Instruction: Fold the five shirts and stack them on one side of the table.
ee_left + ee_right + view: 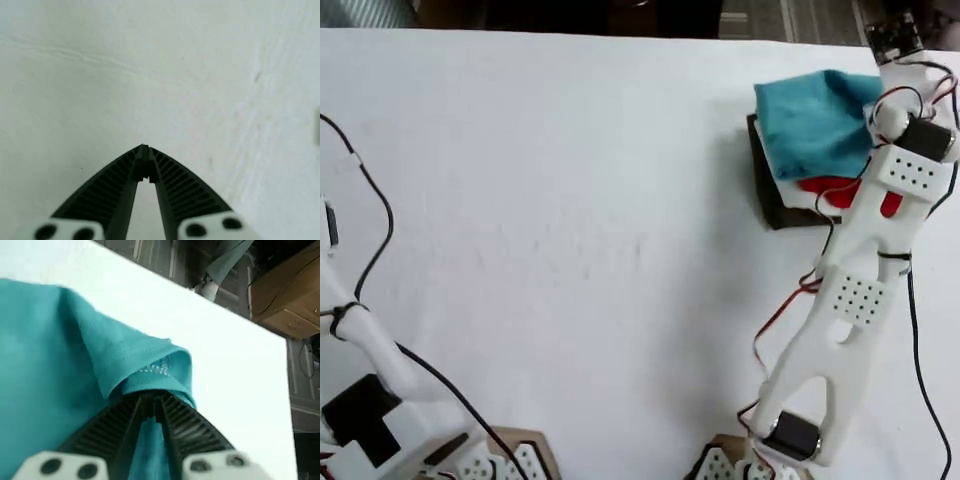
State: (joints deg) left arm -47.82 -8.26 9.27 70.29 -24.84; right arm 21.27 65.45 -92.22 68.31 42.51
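Closest to the lens, the right gripper (150,402) is clenched on a raised fold of the teal cloth shirt (45,365), with its black ribbed jaws meeting at the tips and fabric bunched around them. Largest in the high view is the white cloth-covered table (570,200). Next is the white plastic right arm (850,300), which runs from the lower right of the frame to the upper right, over the pile of folded shirts (772,210). Four layers can be counted there: black at the bottom, then white, then red, and the teal one on top (815,120), sitting offset toward the frame's top edge. At the lower left stands the left arm (360,350). The left gripper (144,152) is closed on nothing above bare cloth.

The step in hand looks like settling the teal shirt onto the pile. To do it well, the pinched fold should probably be drawn back square with the layers beneath and laid flat. The jaws should let go only once the cloth rests, then lift straight up so nothing drags.

The shirt's fold sits right at the jaw tips, and the rest of it spreads beneath and beyond them.
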